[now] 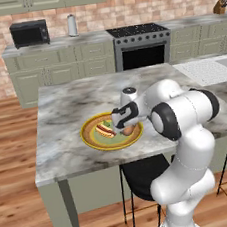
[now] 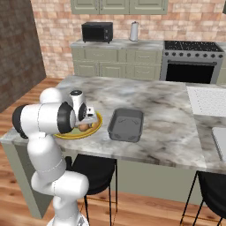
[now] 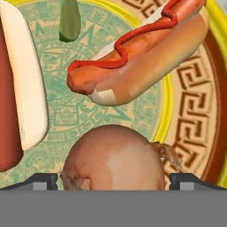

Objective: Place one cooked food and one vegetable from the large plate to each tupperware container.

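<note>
The large plate (image 1: 90, 134) with a yellow rim lies at the island's near edge. On it are two hot dogs, one with a ketchup line (image 3: 142, 53) and one at the left (image 3: 17, 88), a green vegetable piece (image 3: 70, 20) and a brown onion (image 3: 113, 155). My gripper (image 3: 113, 181) hangs low over the plate (image 3: 190, 111), open, with a fingertip (image 3: 44, 181) on each side of the onion (image 1: 127, 131). The dark grey tupperware container (image 2: 126, 125) sits empty just right of the plate (image 2: 73, 134). A paler container (image 2: 219, 140) shows at the right edge.
A white mat (image 2: 206, 100) lies on the island's far right. Black stools (image 1: 143, 175) stand under the counter edge. A stove (image 1: 140, 44), a microwave (image 1: 29, 33) and a paper towel roll line the back wall.
</note>
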You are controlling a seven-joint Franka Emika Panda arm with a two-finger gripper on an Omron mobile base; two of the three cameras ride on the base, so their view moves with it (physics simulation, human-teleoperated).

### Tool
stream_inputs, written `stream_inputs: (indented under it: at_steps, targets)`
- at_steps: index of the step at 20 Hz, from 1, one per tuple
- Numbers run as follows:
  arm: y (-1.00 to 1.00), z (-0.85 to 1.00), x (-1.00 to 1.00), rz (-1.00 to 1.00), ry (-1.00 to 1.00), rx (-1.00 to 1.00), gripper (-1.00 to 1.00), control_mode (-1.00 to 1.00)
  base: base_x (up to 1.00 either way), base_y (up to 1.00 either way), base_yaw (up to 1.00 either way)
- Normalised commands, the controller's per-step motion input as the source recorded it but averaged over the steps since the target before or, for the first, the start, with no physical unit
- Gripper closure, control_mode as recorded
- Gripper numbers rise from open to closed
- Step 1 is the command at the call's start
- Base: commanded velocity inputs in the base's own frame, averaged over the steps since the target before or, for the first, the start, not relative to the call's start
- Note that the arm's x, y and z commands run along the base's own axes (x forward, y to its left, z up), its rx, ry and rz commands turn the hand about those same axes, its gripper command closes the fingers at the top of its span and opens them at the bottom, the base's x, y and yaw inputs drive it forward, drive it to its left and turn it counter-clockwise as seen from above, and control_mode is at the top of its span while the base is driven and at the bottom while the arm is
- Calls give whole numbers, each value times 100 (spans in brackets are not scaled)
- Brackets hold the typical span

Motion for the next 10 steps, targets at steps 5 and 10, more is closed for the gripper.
stream_inputs:
  at_steps: [5,10]
  targets:
    - [0,-9,0,0,0,0,-100,-100,0,0,0]
    - [0,-3,0,0,0,0,100,-100,0,0,0]
